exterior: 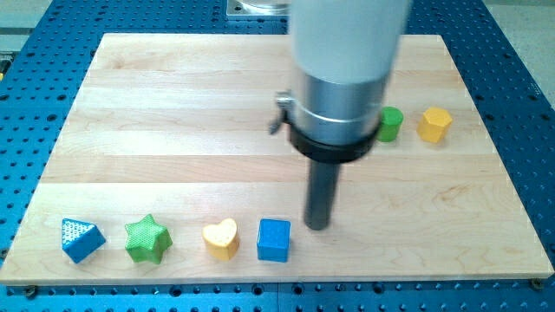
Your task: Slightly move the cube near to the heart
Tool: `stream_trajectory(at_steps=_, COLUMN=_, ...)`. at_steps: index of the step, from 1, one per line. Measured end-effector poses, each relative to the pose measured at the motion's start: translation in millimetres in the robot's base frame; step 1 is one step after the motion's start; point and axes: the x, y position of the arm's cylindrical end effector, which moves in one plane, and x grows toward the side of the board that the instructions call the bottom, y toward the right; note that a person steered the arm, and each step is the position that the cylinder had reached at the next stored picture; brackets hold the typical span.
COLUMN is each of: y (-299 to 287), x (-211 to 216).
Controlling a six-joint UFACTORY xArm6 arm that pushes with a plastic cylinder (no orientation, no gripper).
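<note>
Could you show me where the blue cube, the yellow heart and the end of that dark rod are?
blue cube (274,240): camera view, its front face.
yellow heart (221,238): camera view, its top face.
my tip (317,227): camera view, rod's very end, right of the cube.

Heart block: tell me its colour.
Yellow; the heart shows in the camera view, left of the blue cube.

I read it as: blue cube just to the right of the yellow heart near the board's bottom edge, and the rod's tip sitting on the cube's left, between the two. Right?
Not quite. My tip is to the right of the blue cube, not between it and the yellow heart. The camera view shows this. The rest holds: the cube lies just right of the heart, near the bottom edge of the board.
</note>
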Motion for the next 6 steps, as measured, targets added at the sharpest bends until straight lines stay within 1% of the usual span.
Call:
stream_trajectory(at_steps=1, y=15, x=40)
stream_trajectory(at_steps=2, y=-22, x=50)
stream_trajectory(at_steps=3, y=-55, x=50)
stream_trajectory(at_steps=4, y=-67, x=50)
stream_trajectory(at_steps=5, y=-44, x=44)
stream_trajectory(at_steps=6, y=-37, x=-4)
